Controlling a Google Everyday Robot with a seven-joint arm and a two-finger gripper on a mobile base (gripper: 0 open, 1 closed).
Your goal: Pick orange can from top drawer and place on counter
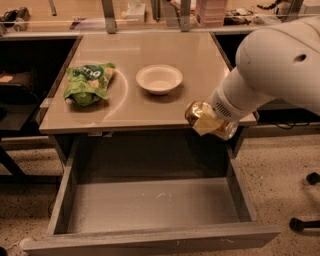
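Note:
The orange can (198, 113) is shiny golden-orange and lies on its side in my gripper (209, 123), which is shut on it. The can is held in the air at the counter's (145, 107) front right edge, about level with the tabletop. A pale finger (204, 125) crosses the can's middle. My white arm comes in from the upper right and hides the counter's right side. The top drawer (150, 205) is pulled open below, with a flat grey bottom and nothing in it.
A green snack bag (89, 83) lies on the counter's left part. A white bowl (159, 79) stands near its middle. Shelving and clutter (210, 10) line the back. A chair base (305, 220) is on the speckled floor at right.

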